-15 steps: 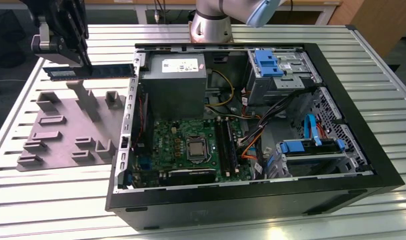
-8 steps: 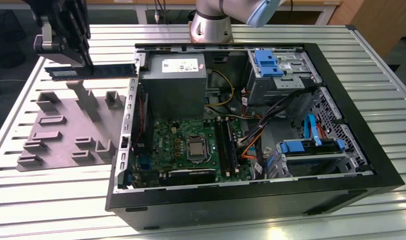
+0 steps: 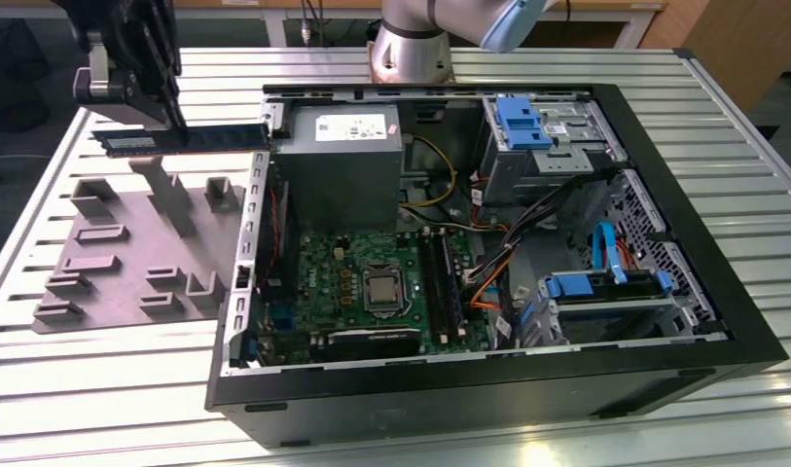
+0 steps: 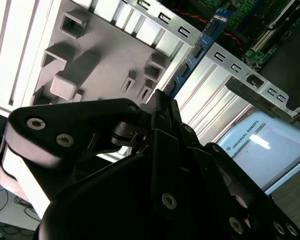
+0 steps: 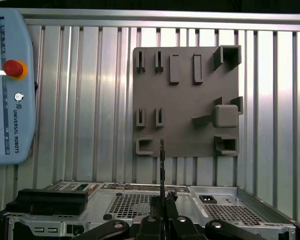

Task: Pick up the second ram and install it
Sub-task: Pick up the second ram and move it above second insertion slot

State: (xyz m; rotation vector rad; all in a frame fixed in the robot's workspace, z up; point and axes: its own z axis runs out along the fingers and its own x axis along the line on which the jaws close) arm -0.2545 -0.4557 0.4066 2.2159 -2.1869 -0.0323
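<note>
The end effector (image 3: 172, 126) is clamped on the ram stick (image 3: 220, 136), level above the grey tray (image 3: 155, 248) beside the computer case (image 3: 473, 399). Carrying well likely means keeping it level (no twisting).

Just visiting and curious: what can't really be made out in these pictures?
Exterior view: the top edge cuts off the upper part of the tool holding the long, thin blue circuit-board stick.
Second wrist view: the tool's black body hides the stick's gripped end.
First wrist view: the stick shows edge-on, so its chips are hidden.
Exterior view: the long black slot rails are too small to tell whether any is filled.
</note>
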